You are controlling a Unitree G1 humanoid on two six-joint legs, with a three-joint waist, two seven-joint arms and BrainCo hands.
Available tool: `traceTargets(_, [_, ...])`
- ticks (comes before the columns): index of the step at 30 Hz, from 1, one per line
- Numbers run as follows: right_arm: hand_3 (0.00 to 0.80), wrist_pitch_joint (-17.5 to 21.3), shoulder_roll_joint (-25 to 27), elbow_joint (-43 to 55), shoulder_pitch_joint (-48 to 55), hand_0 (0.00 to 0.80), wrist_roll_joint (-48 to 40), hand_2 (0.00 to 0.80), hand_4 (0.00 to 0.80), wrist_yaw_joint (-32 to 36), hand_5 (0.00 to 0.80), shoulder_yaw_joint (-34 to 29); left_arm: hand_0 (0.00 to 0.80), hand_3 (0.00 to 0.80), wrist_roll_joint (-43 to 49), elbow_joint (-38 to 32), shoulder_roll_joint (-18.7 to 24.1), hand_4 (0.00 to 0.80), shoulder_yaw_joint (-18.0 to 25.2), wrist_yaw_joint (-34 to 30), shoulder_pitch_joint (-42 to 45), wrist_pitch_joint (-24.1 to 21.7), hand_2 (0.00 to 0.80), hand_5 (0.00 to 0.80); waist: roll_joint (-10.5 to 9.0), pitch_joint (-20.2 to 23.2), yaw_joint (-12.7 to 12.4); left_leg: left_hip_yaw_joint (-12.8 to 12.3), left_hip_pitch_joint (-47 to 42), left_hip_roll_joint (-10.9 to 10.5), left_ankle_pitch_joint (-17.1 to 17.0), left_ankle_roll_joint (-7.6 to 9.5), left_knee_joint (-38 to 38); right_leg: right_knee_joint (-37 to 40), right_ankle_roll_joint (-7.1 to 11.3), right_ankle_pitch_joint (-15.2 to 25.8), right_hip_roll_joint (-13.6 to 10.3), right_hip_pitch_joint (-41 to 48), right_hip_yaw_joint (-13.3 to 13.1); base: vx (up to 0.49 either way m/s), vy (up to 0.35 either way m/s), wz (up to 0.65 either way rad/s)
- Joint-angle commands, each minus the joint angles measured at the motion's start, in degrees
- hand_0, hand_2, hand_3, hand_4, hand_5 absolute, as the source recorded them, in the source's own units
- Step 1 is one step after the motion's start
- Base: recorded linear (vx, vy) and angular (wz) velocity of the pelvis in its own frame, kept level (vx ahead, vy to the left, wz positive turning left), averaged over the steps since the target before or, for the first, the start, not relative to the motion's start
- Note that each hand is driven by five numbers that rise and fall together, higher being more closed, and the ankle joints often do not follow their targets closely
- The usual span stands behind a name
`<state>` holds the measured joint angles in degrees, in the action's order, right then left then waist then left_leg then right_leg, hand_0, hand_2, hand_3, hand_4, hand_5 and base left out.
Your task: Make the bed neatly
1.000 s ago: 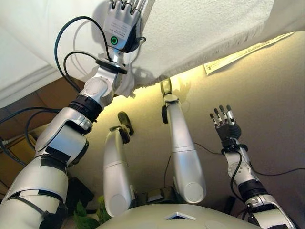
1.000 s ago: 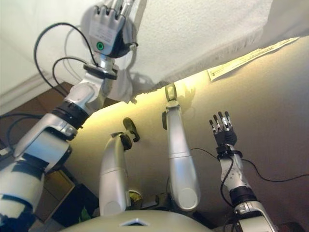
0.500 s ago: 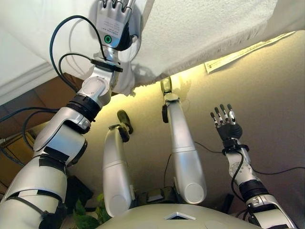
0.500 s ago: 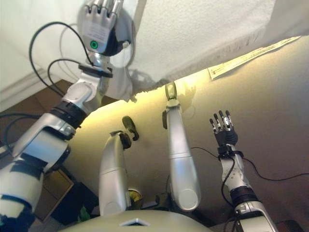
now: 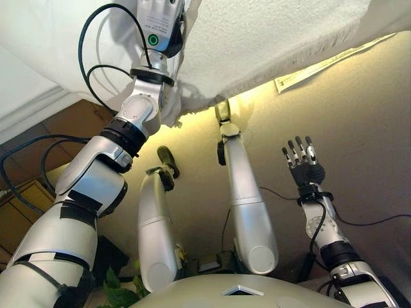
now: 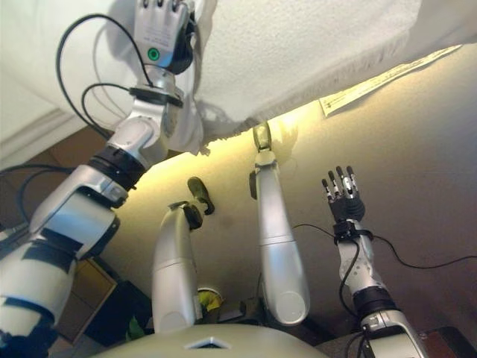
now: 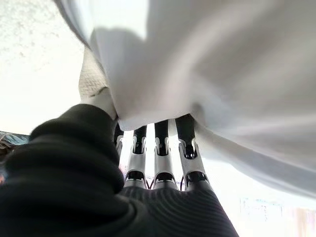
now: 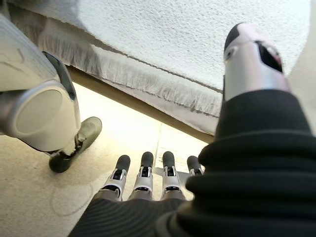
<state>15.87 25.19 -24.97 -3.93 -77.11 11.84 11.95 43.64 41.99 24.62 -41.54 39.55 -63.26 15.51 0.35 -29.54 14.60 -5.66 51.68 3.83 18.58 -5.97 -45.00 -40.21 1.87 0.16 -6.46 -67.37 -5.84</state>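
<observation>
The bed fills the far edge of the eye views. A white textured blanket (image 5: pixel 276 32) with a fringed edge lies on it, and a smooth white sheet (image 5: pixel 51 58) hangs on the left. My left hand (image 5: pixel 157 29) reaches up into the bedding where sheet and blanket meet, and a bunch of sheet hangs by its wrist. In the left wrist view the hand (image 7: pixel 158 202) goes in under white folds (image 7: pixel 207 74) that hide its front. My right hand (image 5: pixel 300 163) is open and empty, low over the floor, away from the bed; it also shows in the right wrist view (image 8: pixel 148 170).
Beige carpet (image 5: pixel 359 128) lies in front of the bed. A strip of paper (image 5: pixel 321 64) lies on the floor by the bed's edge. A wooden piece of furniture (image 5: pixel 22 208) stands at the left.
My left hand has moved down a little at the bed with the bedding around it. The right hand has stayed where it was.
</observation>
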Motion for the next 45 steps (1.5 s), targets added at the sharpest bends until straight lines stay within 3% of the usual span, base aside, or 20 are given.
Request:
traceTargets(1, [0.0,3.1,-0.1,4.0,4.6,0.0,1.1,0.0,0.0,0.2,0.0,0.1,0.8,0.8,-1.8,2.5,3.7,0.8,2.9,-1.3,2.4,0.9,0.8,0.8,-0.73,-0.2,1.2,0.9,3.3,0.0,-8.6,5.51,2.5,-1.7,5.14,-2.1,-2.3,4.3,0.1,0.0,0.0,0.0])
traceTargets(6, [0.0,3.1,-0.2,4.1,6.0,0.0,1.0,0.0,0.0,1.6,0.0,-0.3,0.8,0.8,-3.0,-0.4,4.7,0.8,3.4,-1.5,3.8,0.0,0.8,0.8,-0.58,-0.2,0.8,0.9,1.2,0.1,-9.1,5.45,4.1,-0.8,5.13,-2.4,-2.4,6.6,0.4,0.0,0.0,0.0])
traceTargets(14, [0.0,2.2,-0.8,5.1,8.4,0.0,1.7,0.0,0.0,3.2,0.0,-1.6,0.8,0.8,-6.7,-4.0,6.1,0.8,8.2,0.7,10.5,-6.4,0.8,0.8,-0.64,-0.2,-1.3,1.9,-7.0,0.8,-11.4,4.39,10.0,3.4,5.71,-2.3,-4.2,15.1,3.3,0.0,-0.009,0.08])
traceTargets(20, [0.0,1.5,-1.5,6.5,9.4,0.0,2.3,0.0,0.0,1.8,0.0,-1.7,0.8,0.8,-8.5,-5.0,7.4,0.8,11.4,2.1,17.7,-10.1,0.8,0.8,-0.99,-0.2,-3.6,2.8,-14.1,1.6,-14.4,3.04,16.3,8.2,6.15,-1.6,-5.4,22.9,5.9,-0.003,-0.028,0.18])
traceTargets(21, [0.0,1.5,-1.6,6.8,9.2,0.0,2.6,0.0,0.0,1.4,0.0,-1.8,0.8,0.8,-9.2,-5.2,8.0,0.8,11.9,2.4,18.5,-10.7,0.8,0.8,-1.05,-0.2,-3.8,2.5,-14.4,1.7,-16.7,3.13,18.1,9.7,5.77,0.2,-5.6,23.3,6.5,-0.073,-0.012,0.08])
traceTargets(28, [0.0,1.6,-2.6,5.4,10.2,0.0,4.7,0.0,0.0,-0.2,0.0,-3.2,0.8,0.8,-17.9,-4.3,6.4,0.8,16.0,5.3,25.7,-13.8,0.8,0.8,-1.05,-0.1,-5.6,2.7,-23.7,2.3,-18.7,2.43,23.9,13.7,5.99,0.0,-6.8,33.1,9.1,0.005,0.007,0.16])
traceTargets(41, [0.0,0.1,-4.0,3.3,12.9,0.0,8.3,0.0,0.0,-1.8,0.0,-6.5,0.8,0.8,-25.1,2.3,7.5,0.8,24.0,8.5,39.7,-16.4,0.8,0.8,-0.53,7.8,-8.3,2.4,-33.2,3.5,-21.6,1.04,33.6,23.8,6.39,1.1,-8.0,45.1,13.0,0.062,0.028,0.15])
traceTargets(45, [0.0,-0.4,-4.4,2.7,14.1,0.0,8.9,0.0,0.0,-1.7,0.0,-7.4,0.8,0.8,-26.9,2.7,8.0,0.8,27.1,8.8,44.0,-15.3,0.8,0.8,-0.43,9.6,-9.5,2.7,-35.1,3.4,-21.5,0.97,34.7,25.5,6.43,1.1,-8.2,48.1,14.1,0.057,0.057,0.07])
